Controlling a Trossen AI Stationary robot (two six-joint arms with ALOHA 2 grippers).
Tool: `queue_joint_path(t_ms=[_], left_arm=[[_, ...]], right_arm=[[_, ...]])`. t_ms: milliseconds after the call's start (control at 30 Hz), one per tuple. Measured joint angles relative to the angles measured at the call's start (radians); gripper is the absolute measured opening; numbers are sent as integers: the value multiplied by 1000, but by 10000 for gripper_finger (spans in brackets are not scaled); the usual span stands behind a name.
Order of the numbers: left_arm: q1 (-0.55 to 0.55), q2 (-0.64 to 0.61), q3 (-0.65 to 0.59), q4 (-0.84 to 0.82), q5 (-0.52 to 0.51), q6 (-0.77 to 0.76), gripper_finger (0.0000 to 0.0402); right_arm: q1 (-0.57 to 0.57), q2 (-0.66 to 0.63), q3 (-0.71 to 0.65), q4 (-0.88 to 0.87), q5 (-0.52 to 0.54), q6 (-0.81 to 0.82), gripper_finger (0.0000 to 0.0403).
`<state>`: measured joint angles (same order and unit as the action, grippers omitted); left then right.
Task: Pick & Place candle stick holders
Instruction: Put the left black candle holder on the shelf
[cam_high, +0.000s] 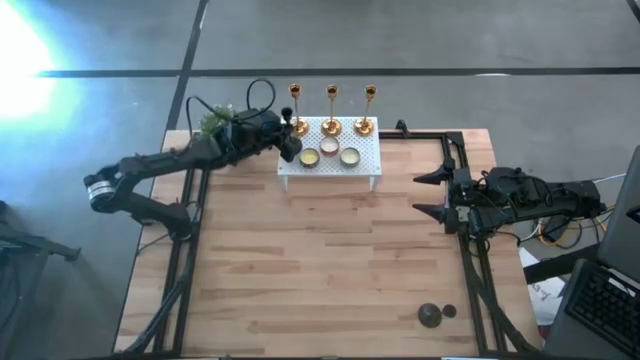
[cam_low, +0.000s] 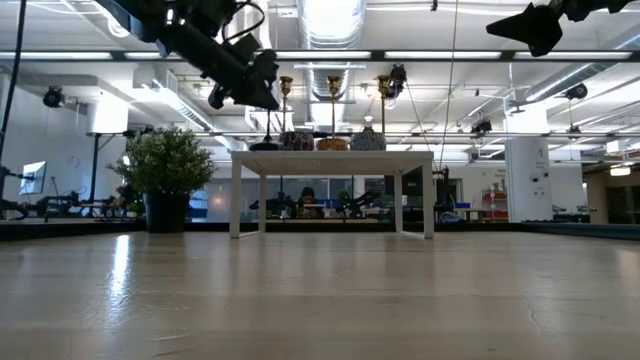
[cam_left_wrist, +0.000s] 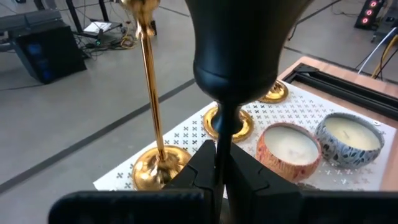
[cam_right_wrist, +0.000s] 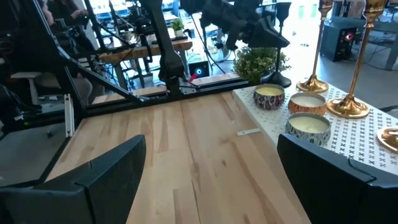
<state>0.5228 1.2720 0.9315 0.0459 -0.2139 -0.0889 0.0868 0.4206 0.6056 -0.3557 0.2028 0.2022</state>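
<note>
Three gold candlesticks (cam_high: 331, 110) stand by their round bases along the far edge of a white perforated rack (cam_high: 368, 165). My left gripper (cam_high: 291, 140) is at the rack's left edge, shut on a black candle holder (cam_right_wrist: 278, 78), whose dome base sits at the rack's top there. A second black dome holder (cam_high: 431, 316) stands on its base on the table near the front right. My right gripper (cam_high: 432, 195) is open and empty above the table's right side. My left gripper pinches the black holder's thin stem (cam_left_wrist: 222, 134) between its two fingers (cam_left_wrist: 198, 168). The fingers slant down from the table's left and lie across the stem. The holder stands upright, its dome base (cam_low: 265, 146) at the rack's top; whether it rests there I cannot tell.
Three round candle tins (cam_high: 329, 152) sit on the rack just near of the gold candlesticks, close beside my left gripper. A potted plant (cam_high: 213, 122) stands at the table's far left. Black frame rails run along both table sides.
</note>
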Motion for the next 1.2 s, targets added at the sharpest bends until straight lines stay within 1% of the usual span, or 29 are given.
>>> queue_joint_path(t_ms=[133,300,900,967,1200], left_arm=[[0,0,-40,56,18,-13,17],[0,0,-66,70,18,-15,17],[0,-2,-71,75,17,13,17],[0,-2,-71,73,18,32,30],[0,-1,-72,71,20,40,105]], right_arm=[[0,0,0,0,0,0,359],[0,0,0,0,0,0,359],[0,0,0,0,0,0,359],[0,0,0,0,0,0,359],[0,0,0,0,0,0,359]])
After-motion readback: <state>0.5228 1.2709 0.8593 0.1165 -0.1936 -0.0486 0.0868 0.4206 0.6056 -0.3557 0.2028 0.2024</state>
